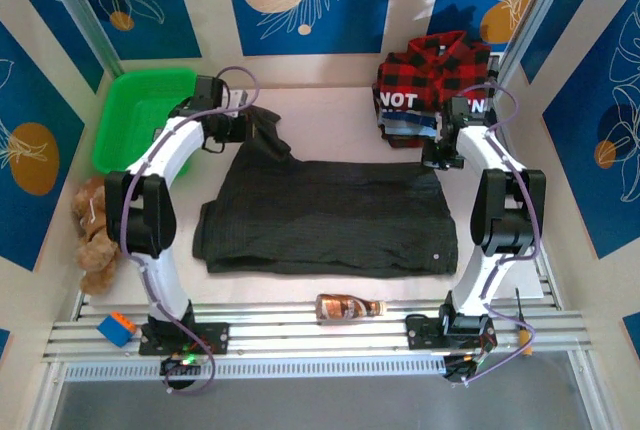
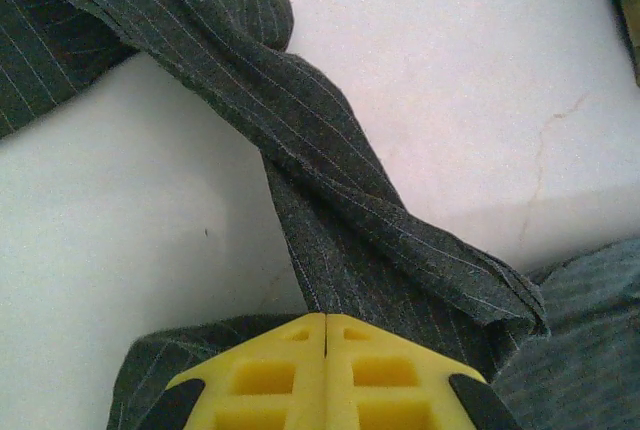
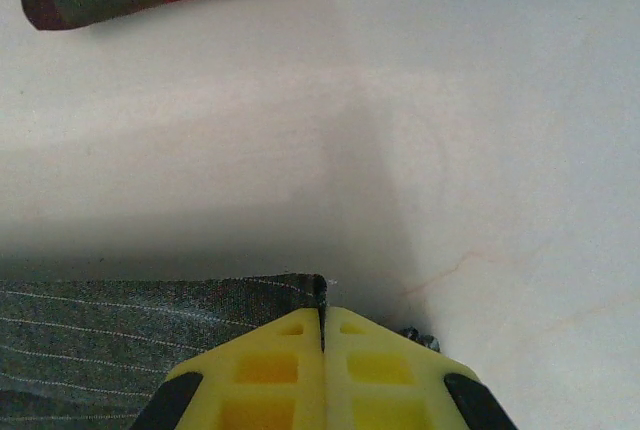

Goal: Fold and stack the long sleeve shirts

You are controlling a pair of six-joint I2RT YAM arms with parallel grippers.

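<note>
- Charcoal shirt (image 1: pixel 330 215) lies spread across the middle of the table (image 1: pixel 335 125).
- Left gripper (image 2: pixel 325 322) is closed tight, pinching its twisted far-left sleeve.
- Right gripper (image 3: pixel 322 318) is closed tight on its far-right corner.
- Plaid shirt (image 1: pixel 435 65) sits at the far-right corner.

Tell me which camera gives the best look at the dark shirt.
The top external view: the dark shirt lies spread out whole there. The left wrist view gives a twisted sleeve, the right wrist view a striped corner.
</note>
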